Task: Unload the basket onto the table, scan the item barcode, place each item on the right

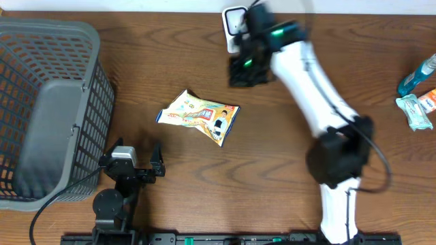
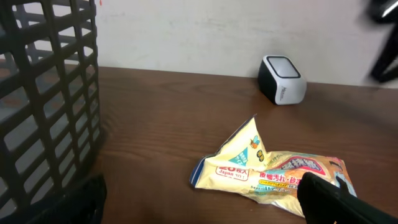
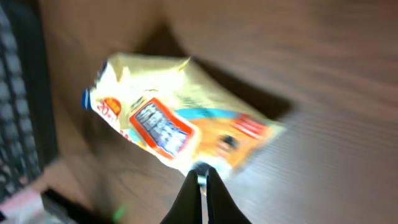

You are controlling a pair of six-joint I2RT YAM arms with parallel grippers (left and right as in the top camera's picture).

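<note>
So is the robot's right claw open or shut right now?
Shut. In the right wrist view the right claw has its fingers pressed together, with nothing between them.

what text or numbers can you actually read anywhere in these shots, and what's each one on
"Japan No.1": on the packet of cleaning sheets, near its blue corner, left wrist view.
"20": just above that on the same packet; the characters after it are too small to read.
Remaining packet print: blurred in the right wrist view, too small overhead.
Mark on the scanner side: too small to read.
Labels on the blue bottle and the pack beside it: too small.
</note>
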